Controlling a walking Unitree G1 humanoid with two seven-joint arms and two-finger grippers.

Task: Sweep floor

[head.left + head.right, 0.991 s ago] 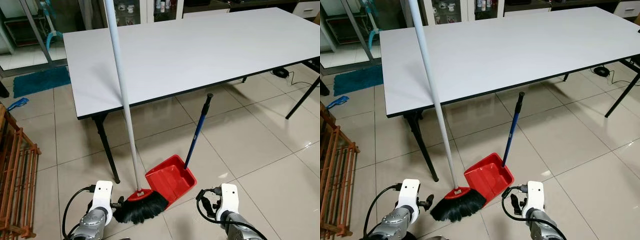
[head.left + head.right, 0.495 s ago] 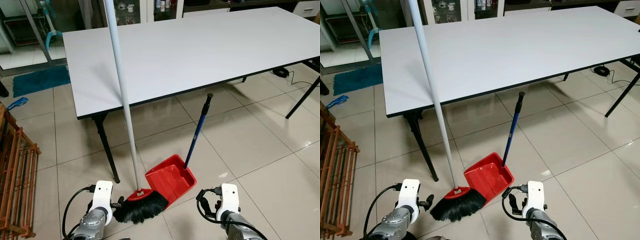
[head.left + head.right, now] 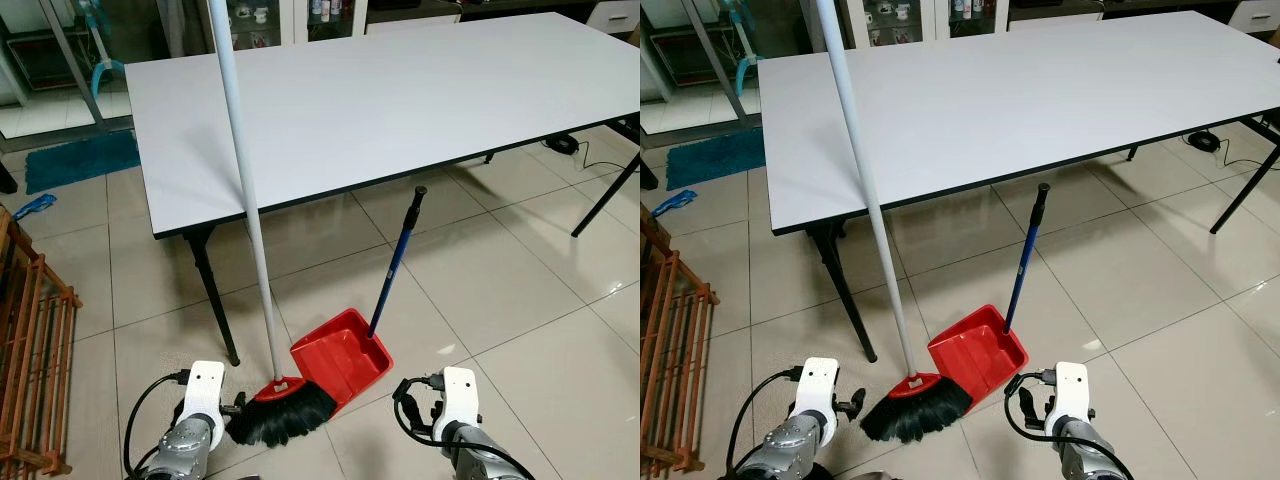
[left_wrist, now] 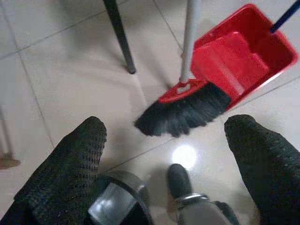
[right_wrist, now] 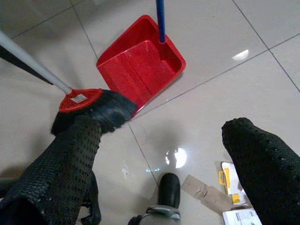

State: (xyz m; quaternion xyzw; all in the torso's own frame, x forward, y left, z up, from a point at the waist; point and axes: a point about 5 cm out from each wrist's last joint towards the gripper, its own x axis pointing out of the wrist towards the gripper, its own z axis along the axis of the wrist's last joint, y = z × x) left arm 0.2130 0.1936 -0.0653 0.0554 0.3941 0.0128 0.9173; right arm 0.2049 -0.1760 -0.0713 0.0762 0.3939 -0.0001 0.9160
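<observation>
While both arms hang low, the left gripper [image 4: 164, 140] has its black fingers [image 4: 70, 168] spread wide and empty above the glossy beige tile floor [image 3: 500, 300]. Just ahead stands the broom with red head, black bristles and long white pole [image 3: 283, 408], leaning on the edge of the large white table with black legs [image 3: 400, 100]. Its bristles touch the red plastic dustpan with blue handle [image 3: 342, 358]. The right gripper [image 5: 159, 154] is also spread and empty; its wrist view shows paper scraps [image 5: 220, 192] on the tiles. A wooden rack [image 3: 30, 350] stands at far left.
</observation>
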